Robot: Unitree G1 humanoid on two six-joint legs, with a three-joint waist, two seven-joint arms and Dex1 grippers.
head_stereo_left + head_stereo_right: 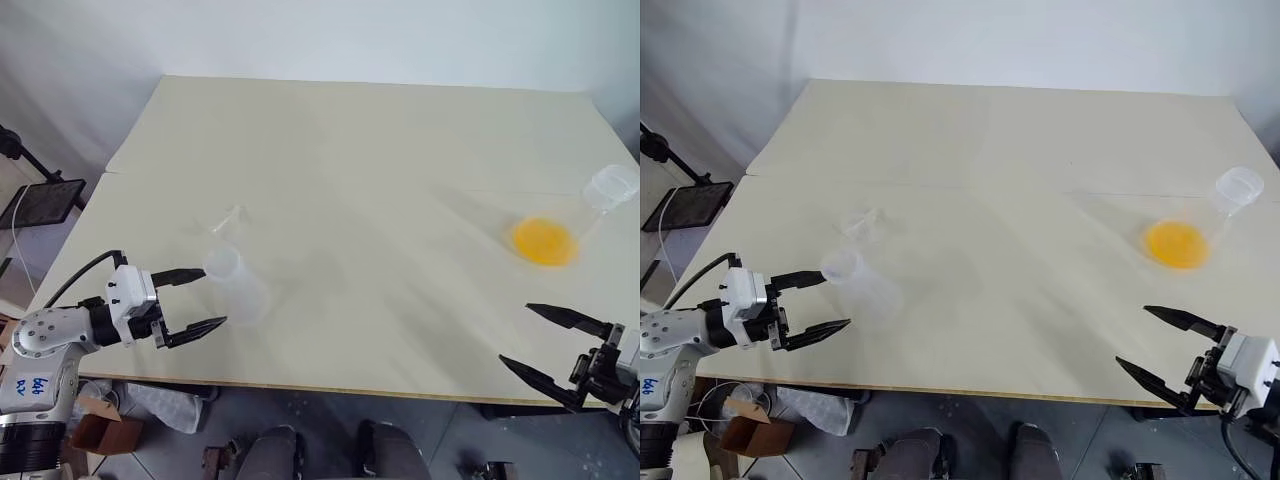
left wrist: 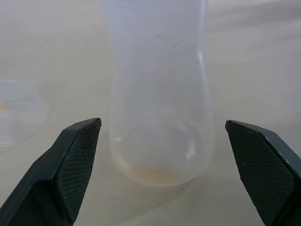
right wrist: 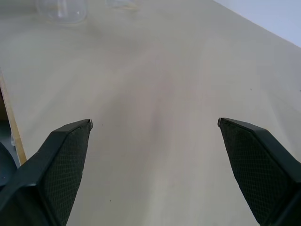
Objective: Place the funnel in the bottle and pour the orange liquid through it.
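So I'm standing at a big pale cream table (image 1: 340, 160), matte top, with a seam running across it and a plain white wall (image 1: 300, 35) behind the far edge. Grey floor shows past the near edge, and off to the left there's a black stand (image 1: 45, 200) with a cable hanging near it. My left gripper (image 1: 203, 298) sits at the near-left part of the table with its fingers spread wide, holding nothing; the bottle (image 1: 232, 280) stands upright just past the fingertips, frosted and whitish, and in the left wrist view it lines up right between the two black fingers (image 2: 77, 160) without touching either. The funnel (image 1: 230, 222) is just beyond the bottle, a bit farther out on the table, barely visible since it's so clear. My right gripper (image 1: 552, 343) hangs at the near-right edge, also wide open and empty, over bare tabletop. The orange liquid (image 1: 545, 241) is pooled in a clear flask (image 1: 590, 205) well off at the far right.
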